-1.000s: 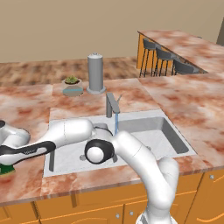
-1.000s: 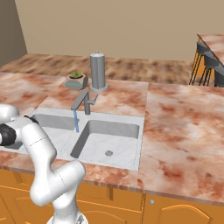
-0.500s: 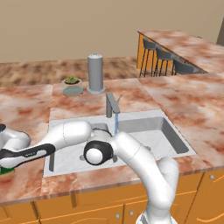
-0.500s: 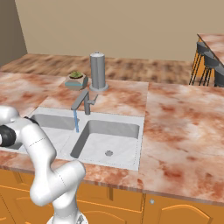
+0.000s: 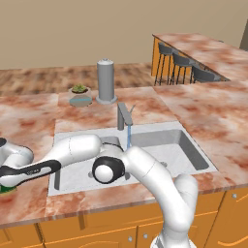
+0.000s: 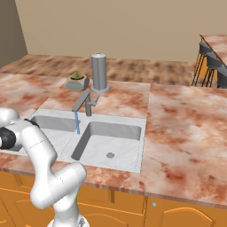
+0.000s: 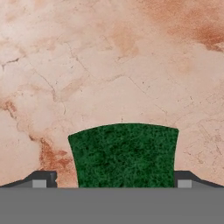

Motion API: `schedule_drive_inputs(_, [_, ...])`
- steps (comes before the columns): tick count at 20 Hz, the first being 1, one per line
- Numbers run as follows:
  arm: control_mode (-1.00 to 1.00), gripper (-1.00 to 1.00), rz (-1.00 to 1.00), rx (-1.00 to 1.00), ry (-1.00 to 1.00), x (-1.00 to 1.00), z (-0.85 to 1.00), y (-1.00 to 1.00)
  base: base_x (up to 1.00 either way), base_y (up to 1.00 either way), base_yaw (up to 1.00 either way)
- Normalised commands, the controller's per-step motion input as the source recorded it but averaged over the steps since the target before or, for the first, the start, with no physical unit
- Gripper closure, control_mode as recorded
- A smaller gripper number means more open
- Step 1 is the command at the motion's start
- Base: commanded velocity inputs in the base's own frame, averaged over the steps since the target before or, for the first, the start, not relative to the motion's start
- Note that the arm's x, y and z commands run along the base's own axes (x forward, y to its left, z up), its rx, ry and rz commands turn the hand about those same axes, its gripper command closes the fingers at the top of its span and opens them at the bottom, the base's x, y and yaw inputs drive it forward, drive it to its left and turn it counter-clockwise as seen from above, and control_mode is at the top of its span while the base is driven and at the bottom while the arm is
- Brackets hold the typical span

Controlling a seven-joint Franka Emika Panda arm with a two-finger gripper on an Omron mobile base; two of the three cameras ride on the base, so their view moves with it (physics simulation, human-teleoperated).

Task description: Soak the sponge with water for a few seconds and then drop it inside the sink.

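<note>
Gripper (image 7: 112,186) fingers (image 7: 40,180) stand one at each side of the dark green sponge (image 7: 124,155), at 7 and 5 o'clock in the hand view; a strip of bare counter shows between the sponge and the left finger. Sponge and fingers lie low over the pink marble counter (image 7: 109,65). From the left base camera a sliver of the green sponge (image 5: 7,190) shows at the 8 o'clock edge, under the arm's dark wrist (image 5: 24,172), on the countertop (image 5: 29,121) well to the left of the sink (image 5: 193,150).

Sink: a grey double basin set in the counter, with a round drain (image 6: 110,155) in the right bowl in the right base view. Faucet (image 5: 124,115): at the 12 o'clock rim of the sink, spout turned toward the basins. Water (image 5: 129,136): a thin light-blue stream falling straight from the spout into the sink; also seen from the right base camera (image 6: 77,122).

Behind the faucet, toward 12 o'clock, stand a tall grey cylinder (image 5: 106,81) and, just to its left, a small potted plant (image 5: 80,95). Bar stools (image 5: 184,65) line the far counter at 2 o'clock.
</note>
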Motion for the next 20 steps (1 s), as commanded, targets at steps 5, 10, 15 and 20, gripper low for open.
schedule_drive_inputs(5, [-1.00, -1.00, 0.00, 0.00, 0.00, 0.00, 0.00, 0.00, 0.00, 0.00, 0.00])
schedule_drive_inputs(10, [-1.00, 1.00, 0.00, 0.00, 0.00, 0.00, 0.00, 0.00, 0.00, 0.00, 0.00])
schedule_drive_inputs(15, [-1.00, 1.00, 0.00, 0.00, 0.00, 0.00, 0.00, 0.00, 0.00, 0.00, 0.00])
schedule_drive_inputs(20, [-1.00, 1.00, 0.00, 0.00, 0.00, 0.00, 0.00, 0.00, 0.00, 0.00, 0.00])
